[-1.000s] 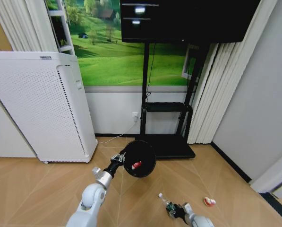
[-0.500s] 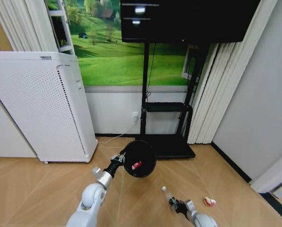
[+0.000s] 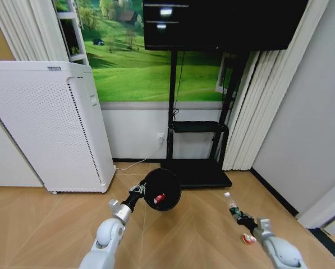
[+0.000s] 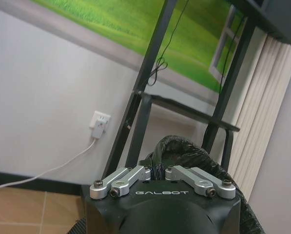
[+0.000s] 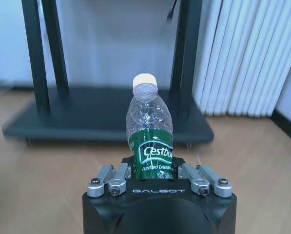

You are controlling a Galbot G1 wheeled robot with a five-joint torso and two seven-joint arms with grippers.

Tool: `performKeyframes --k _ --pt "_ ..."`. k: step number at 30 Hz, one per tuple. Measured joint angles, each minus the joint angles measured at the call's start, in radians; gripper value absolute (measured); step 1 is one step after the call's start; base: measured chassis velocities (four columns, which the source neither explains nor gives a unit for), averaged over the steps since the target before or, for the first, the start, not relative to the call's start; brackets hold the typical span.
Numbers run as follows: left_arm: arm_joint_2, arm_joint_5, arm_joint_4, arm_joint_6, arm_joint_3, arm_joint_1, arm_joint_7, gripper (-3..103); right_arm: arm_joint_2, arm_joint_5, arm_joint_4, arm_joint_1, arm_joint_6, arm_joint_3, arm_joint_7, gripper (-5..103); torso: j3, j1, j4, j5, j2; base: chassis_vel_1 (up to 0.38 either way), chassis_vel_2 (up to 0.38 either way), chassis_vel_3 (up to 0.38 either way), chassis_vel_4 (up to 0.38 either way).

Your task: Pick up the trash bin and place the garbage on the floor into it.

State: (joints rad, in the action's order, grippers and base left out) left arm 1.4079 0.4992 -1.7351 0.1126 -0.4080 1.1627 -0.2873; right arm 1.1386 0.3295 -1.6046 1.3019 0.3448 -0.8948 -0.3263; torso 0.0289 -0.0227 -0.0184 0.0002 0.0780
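Right end effector (image 3: 243,217), clamped on the bottle (image 3: 232,205), has swung from bottom centre to lower right; left end effector (image 3: 138,190) holds the bin (image 3: 162,189) at centre, so drop-in remains

Right claw (image 3: 243,218) with bottle (image 3: 233,206) now raised, farther right than before

One trash bin (image 3: 162,189), rim pinched between the fingers of the left gripper (image 3: 138,189), with one red item (image 3: 159,198) inside it. One clear bottle (image 5: 149,135), green-labelled, clamped between the fingers of the right gripper (image 5: 152,171). One red-white scrap (image 3: 248,239) on the floor (image 3: 38,224), just beside the right gripper's fingers.
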Motion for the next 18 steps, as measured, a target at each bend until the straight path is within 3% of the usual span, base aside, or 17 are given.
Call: performKeyframes --k 4,7,14,18 --pt "-0.002 0.01 0.028 0.004 0.023 -0.019 0.002 7 0.006 0.098 -0.126 0.015 0.064 -0.022 0.015 37 0.0 0.0 0.0001 -0.0005 0.0 0.0 0.0 0.0 0.0" --pt "-0.001 0.045 0.073 0.02 0.09 -0.066 0.019 7 0.025 0.183 -0.295 0.038 0.144 -0.021 0.049 32 0.0 0.0 -0.0005 -0.0003 0.0 0.0 0.0 0.0 0.0" --pt "0.0 0.059 0.165 0.027 0.249 -0.173 0.039 7 0.054 0.22 -0.524 0.055 0.219 0.094 0.068 24 0.0 0.0 -0.0001 -0.0002 0.0 0.0 0.0 0.0 0.0" --pt "0.012 0.076 0.18 0.029 0.293 -0.205 0.053 7 0.059 0.209 -0.568 0.065 0.234 0.147 0.058 23 0.0 0.0 -0.0002 -0.0003 0.0 0.0 0.0 0.0 0.0"
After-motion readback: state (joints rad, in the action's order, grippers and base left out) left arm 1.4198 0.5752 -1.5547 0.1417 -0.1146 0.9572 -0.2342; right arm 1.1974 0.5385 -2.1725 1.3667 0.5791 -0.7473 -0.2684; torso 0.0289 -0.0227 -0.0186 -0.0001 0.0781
